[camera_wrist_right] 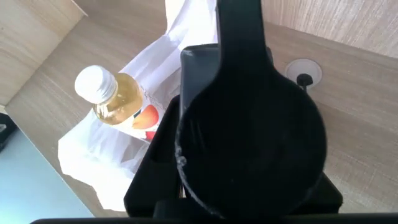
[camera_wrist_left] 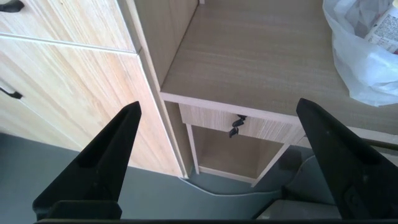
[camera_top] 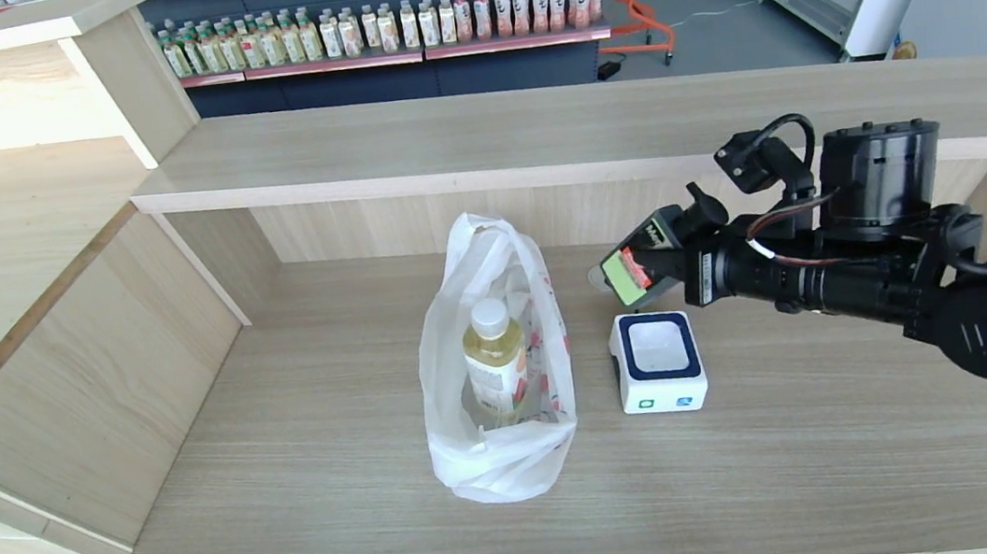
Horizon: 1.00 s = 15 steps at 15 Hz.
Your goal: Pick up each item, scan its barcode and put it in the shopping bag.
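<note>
Low in the left wrist view, the left hand (camera_wrist_left: pixel 219 106) hangs spread wide with nothing in it, in front of the wooden surface (camera_top: pixel 808 464). In the centre of the head view, a white plastic shopping bag (camera_top: pixel 500 446) stands on the surface, with a white-capped drink bottle (camera_top: pixel 493 352) upright inside. Just right of the bag sits a white barcode scanner (camera_top: pixel 657 360), window up. Right of centre, behind and above the scanner, the right hand (camera_top: pixel 643 263) pinches a small green and red pack (camera_top: pixel 624 278), held tilted. A bottle shelf (camera_top: pixel 387 26) lines the top.

Likely risks: the tilted pack's barcode may miss the window and fail to scan. The bag's floppy, narrow mouth could snag the pack, dropping it outside.
</note>
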Tool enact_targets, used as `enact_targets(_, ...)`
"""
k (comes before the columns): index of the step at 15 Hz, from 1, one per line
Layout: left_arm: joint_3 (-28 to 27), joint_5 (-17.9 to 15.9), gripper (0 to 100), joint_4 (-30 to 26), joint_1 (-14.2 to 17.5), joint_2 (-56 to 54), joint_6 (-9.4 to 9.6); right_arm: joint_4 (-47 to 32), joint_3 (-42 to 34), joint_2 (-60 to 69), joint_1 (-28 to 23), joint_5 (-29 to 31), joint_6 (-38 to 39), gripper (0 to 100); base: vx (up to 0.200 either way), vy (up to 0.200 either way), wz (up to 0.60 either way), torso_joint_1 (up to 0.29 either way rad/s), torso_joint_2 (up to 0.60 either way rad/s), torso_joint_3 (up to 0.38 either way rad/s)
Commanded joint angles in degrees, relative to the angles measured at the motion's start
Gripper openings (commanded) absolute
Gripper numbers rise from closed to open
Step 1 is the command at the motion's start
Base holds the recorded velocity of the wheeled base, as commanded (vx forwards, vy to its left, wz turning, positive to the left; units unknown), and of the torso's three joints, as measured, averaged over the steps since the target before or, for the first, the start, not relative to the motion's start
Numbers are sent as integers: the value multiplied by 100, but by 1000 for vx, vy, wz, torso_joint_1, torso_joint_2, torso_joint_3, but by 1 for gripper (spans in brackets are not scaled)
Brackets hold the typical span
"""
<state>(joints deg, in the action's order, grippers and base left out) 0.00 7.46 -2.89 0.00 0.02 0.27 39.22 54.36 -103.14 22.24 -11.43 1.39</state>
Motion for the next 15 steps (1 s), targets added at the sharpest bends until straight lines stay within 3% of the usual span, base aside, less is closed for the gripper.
enact_targets(1, 0, 1, 100, -1, 0, 6, 0, 16, 488, -716, 149, -8, 10, 0, 0, 0, 0, 0, 0, 0)
enact_targets(7, 0, 1, 100, -1, 0, 6, 0, 7, 1534, -1806, 642, 10, 2, 0, 0, 0, 0, 0, 0, 0)
enact_targets(15, 0, 1, 100, 8, 0, -2, 0, -63, 2958, -2983, 703, 27, -139, 0, 0, 0, 0, 0, 0, 0)
